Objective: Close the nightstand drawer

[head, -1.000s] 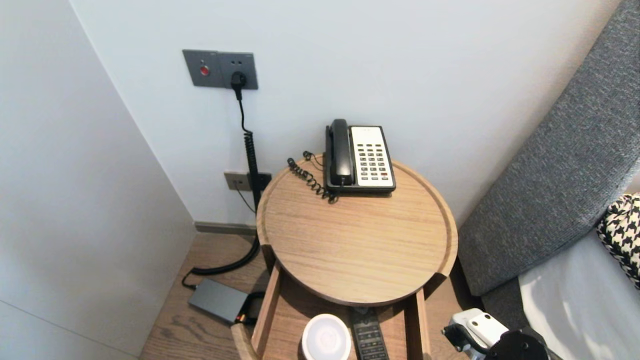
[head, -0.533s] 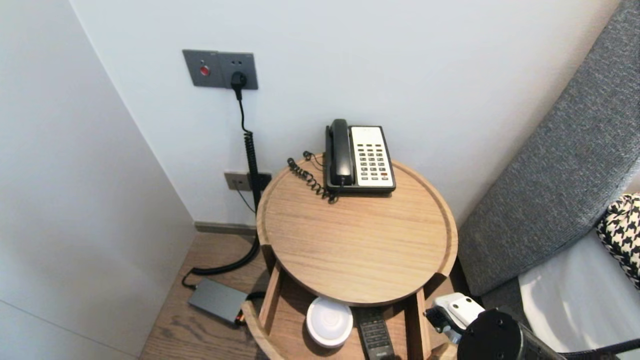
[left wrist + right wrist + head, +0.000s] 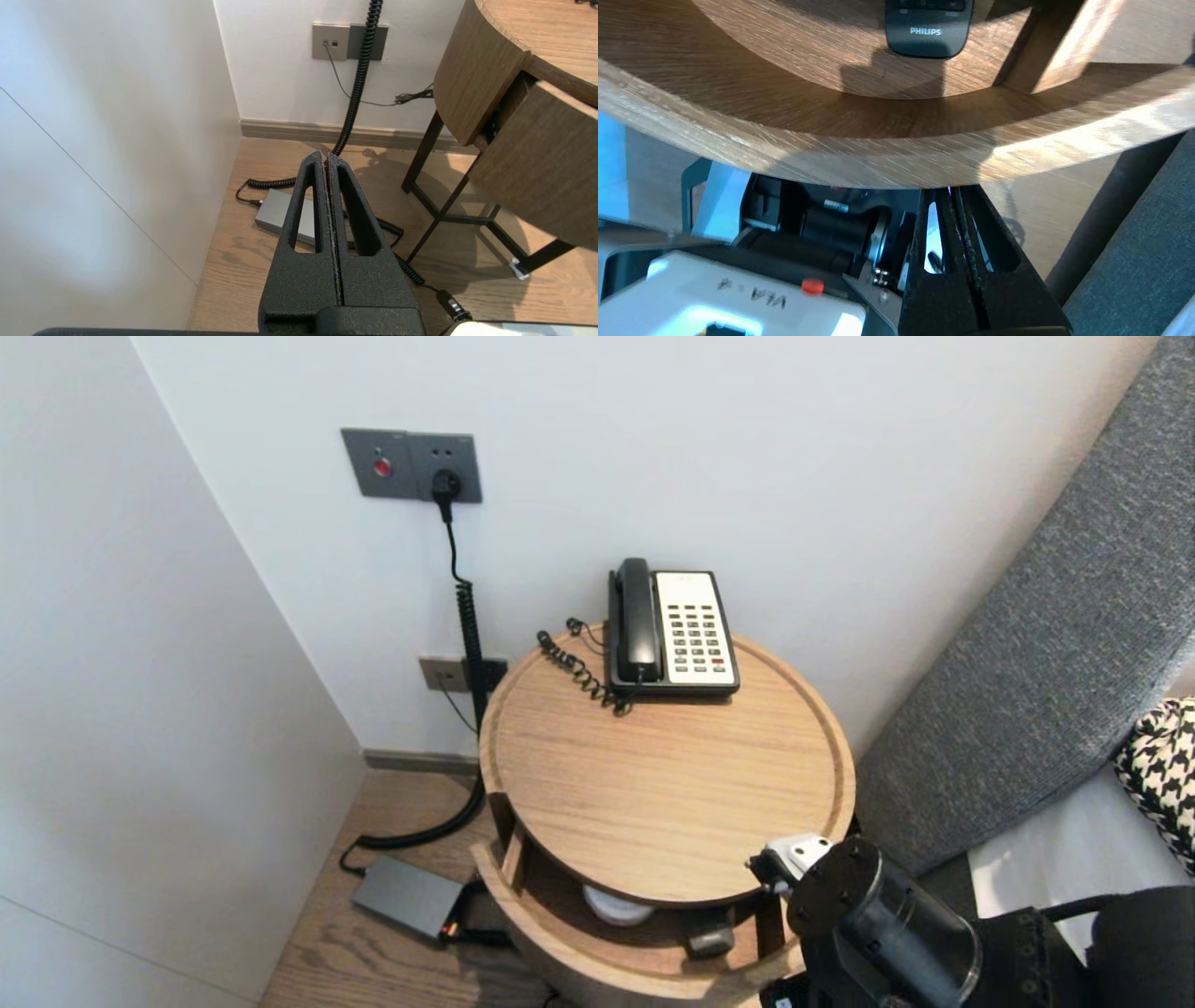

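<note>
The right gripper [image 3: 956, 196] has its fingers pressed together with nothing between them; its tips sit right at the lower edge of the curved front of the drawer [image 3: 878, 158], low at the near right side of the round wooden table [image 3: 672, 775]. The drawer stands partly out from under the tabletop; inside lie a black remote [image 3: 927, 28] (its near end towards the drawer front) and, to its left in the head view, a white round dish [image 3: 616, 907] half hidden under the top. A telephone [image 3: 672, 630] sits at the table's far edge by the wall. The left gripper [image 3: 327, 158] is parked low beside the table, fingers also pressed together and holding nothing, pointing towards the power brick [image 3: 280, 212] and coiled cable [image 3: 355, 93] on the floor.
</note>
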### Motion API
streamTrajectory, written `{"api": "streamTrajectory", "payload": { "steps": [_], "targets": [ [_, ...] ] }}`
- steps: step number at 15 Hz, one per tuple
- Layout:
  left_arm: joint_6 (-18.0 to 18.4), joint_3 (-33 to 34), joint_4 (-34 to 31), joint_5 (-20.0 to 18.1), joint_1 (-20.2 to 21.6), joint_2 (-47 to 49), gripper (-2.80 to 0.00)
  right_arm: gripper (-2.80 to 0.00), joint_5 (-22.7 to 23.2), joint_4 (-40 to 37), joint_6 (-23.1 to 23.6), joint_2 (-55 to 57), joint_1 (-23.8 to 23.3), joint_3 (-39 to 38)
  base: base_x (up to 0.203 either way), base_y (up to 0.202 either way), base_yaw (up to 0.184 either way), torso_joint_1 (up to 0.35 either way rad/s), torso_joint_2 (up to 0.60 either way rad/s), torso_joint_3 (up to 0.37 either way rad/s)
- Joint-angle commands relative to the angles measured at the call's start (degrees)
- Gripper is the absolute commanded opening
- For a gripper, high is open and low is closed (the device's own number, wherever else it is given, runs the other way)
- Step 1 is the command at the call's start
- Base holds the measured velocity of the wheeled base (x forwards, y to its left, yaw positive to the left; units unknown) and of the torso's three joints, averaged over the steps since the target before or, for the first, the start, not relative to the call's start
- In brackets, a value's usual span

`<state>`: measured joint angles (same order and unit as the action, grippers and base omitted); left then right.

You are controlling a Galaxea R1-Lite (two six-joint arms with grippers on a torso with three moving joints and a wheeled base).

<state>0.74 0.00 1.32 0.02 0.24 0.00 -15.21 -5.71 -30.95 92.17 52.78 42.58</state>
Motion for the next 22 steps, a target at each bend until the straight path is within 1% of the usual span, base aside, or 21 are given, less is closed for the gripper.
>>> {"api": "streamTrajectory", "payload": {
  "steps": [1,6,14,22],
  "targets": [
    [0.0,0.8,0.0,0.0,0.0,-0.1,-2.8,-2.8,-0.1,0.0,0.6,2.9,-1.8,2.1,0.0,0.0,0.0,0.0,0.0,0.0],
    [0.0,0.8,0.0,0.0,0.0,0.0,-2.8,-2.8,-0.1,0.0,1.9,4.6,-3.8,4.8,0.0,0.0,0.0,0.0,0.0,0.0],
    [0.0,0.8,0.0,0.0,0.0,0.0,-2.8,-2.8,-0.1,0.0,3.1,5.0,-6.2,6.2,0.0,0.0,0.0,0.0,0.0,0.0],
    [0.0,0.8,0.0,0.0,0.0,0.0,-2.8,-2.8,0.0,0.0,2.9,4.9,-6.2,5.6,0.0,0.0,0.0,0.0,0.0,0.0]
  ]
}}
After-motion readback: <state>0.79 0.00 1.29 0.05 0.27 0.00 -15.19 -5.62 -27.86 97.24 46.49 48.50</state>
